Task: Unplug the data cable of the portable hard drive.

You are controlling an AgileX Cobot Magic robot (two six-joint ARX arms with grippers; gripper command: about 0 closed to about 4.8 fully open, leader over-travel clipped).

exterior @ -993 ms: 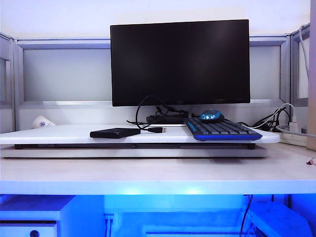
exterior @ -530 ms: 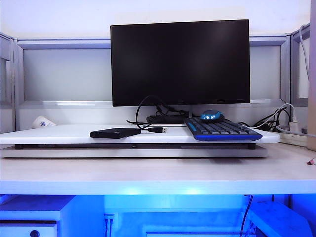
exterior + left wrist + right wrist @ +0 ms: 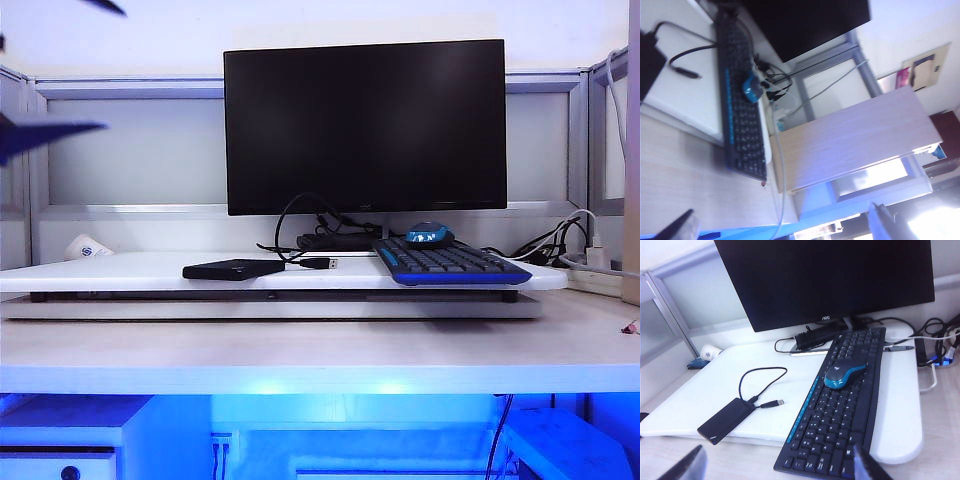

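Cable and drive lie together on the white raised board [image 3: 120, 270] of the counter [image 3: 320, 350], in front of the dark monitor [image 3: 365, 125]. The portable hard drive [image 3: 726, 421] rests flat near the board's front edge, left of the black-and-blue keyboard [image 3: 837, 410] in the exterior view. The data cable [image 3: 760, 377] is still plugged into the drive's end; it loops back toward the monitor and returns, its silver-tipped plug [image 3: 774, 403] lying free on the board between drive and keyboard. A blue mouse [image 3: 845, 375] sits on top of the keyboard.

The right tool [image 3: 780, 467] hangs well back from the keyboard, its two fingers spread wide and gripping nothing. The left tool [image 3: 785, 227] is likewise released and empty, fingers far apart; it looks across the keyboard, with the drive [image 3: 649, 65] at the edge of its view. In the exterior view only blurred dark shapes [image 3: 50, 132] show at the upper left.
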